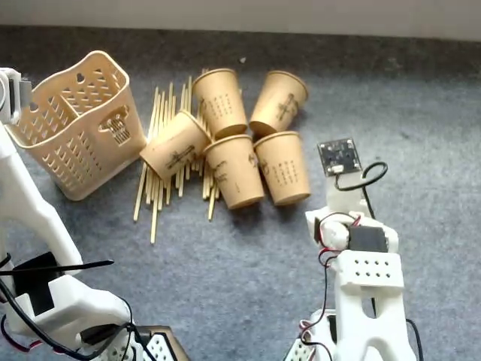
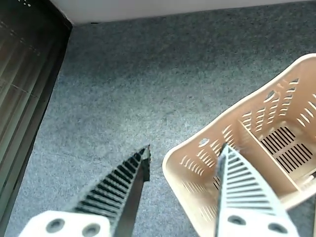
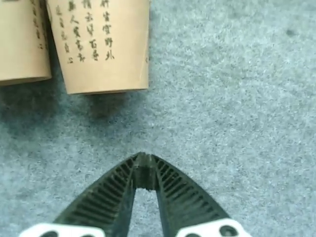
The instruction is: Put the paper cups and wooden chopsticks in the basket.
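Closest in, the left gripper (image 2: 185, 149) hangs at the basket (image 1: 83, 162), jaws wide apart and empty, one finger outside the basket's rim and the other over its divided inside, which holds nothing where it shows. Standing upright, the basket has its opening turned up. Just right of the basket the wooden chopsticks (image 1: 155, 203) lie fanned on the grey carpet (image 3: 237, 98), their long axes running roughly along the basket's wall. Five paper cups (image 1: 234, 171) lie on their sides beyond them, some resting across the sticks. Farthest from the basket, the right gripper (image 3: 143, 160) is pressed shut on nothing. One cup (image 3: 98, 44) lies ahead and to the left of its tips, apart from them, its long axis roughly in line with the fingers. By my judgement the right arm is nearer the cups and must open before closing in.
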Available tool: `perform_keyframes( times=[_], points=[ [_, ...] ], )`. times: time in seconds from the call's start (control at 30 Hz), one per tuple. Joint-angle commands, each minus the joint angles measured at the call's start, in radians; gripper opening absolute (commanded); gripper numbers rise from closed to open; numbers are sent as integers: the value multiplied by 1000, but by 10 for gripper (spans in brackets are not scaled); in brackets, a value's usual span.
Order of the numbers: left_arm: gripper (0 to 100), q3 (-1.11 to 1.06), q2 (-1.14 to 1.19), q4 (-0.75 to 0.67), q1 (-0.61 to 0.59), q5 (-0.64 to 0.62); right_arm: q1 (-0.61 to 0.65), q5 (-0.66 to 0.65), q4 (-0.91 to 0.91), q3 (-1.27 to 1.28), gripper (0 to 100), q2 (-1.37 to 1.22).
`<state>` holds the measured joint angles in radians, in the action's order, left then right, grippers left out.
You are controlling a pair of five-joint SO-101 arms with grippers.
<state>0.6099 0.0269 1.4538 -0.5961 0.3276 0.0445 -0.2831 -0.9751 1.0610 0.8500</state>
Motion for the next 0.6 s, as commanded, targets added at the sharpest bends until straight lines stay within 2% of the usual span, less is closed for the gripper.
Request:
perform_keyframes(
  times=[0.0, 0.33, 0.57],
  points=[
    [245, 36, -2, -5, -10, -9, -7, 3, -1, -62, 10, -1],
    [248, 97, -1, 2, -10, -51, -10, 5, -300, -568, 11, -42],
    [245, 96, -1, 44, -10, -51, -116, 6, -447, -1053, 11, -473]
  ],
)
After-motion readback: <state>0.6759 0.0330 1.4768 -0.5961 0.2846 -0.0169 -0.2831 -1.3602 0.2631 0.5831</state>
